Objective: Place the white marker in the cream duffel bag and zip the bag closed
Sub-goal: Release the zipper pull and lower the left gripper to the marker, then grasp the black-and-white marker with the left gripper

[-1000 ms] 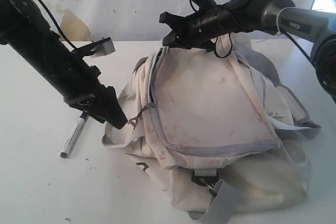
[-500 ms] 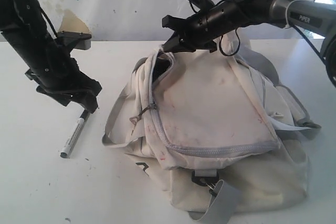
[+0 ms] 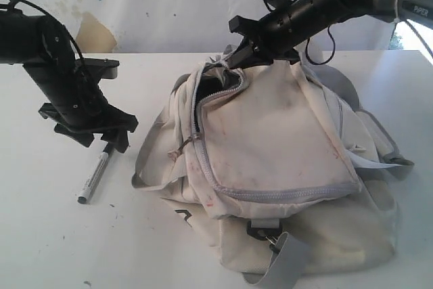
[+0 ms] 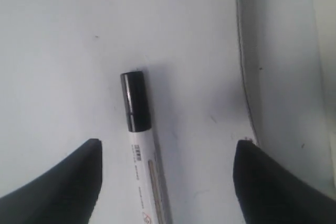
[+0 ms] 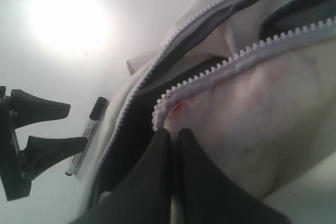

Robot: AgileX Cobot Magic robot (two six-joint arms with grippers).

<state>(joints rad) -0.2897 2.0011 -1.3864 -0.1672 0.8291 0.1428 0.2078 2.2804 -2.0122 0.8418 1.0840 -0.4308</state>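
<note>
The white marker (image 3: 93, 177) lies on the white table left of the cream duffel bag (image 3: 277, 140), black cap toward the far side. My left gripper (image 3: 107, 141) hangs just above the cap end, open. In the left wrist view the marker (image 4: 142, 145) lies lengthwise between the spread fingers of that gripper (image 4: 167, 145), nearer one finger. My right gripper (image 3: 237, 59) is shut on the bag's upper flap edge and holds it up, so the zipper mouth (image 3: 216, 86) gapes dark. The right wrist view shows that gripper (image 5: 170, 132) pinched at the zipper edge, with the marker (image 5: 86, 129) beyond.
A zipper pull (image 3: 181, 147) dangles at the bag's left side. A grey strap with a black clip (image 3: 270, 235) trails off the bag's front toward the table edge. The bag's edge (image 4: 247, 77) lies close beside the left gripper.
My left arm has swung away from the bag's zipper pull to above the marker, fingers pointing down. My right gripper has pulled the flap rightward, widening the opening.
</note>
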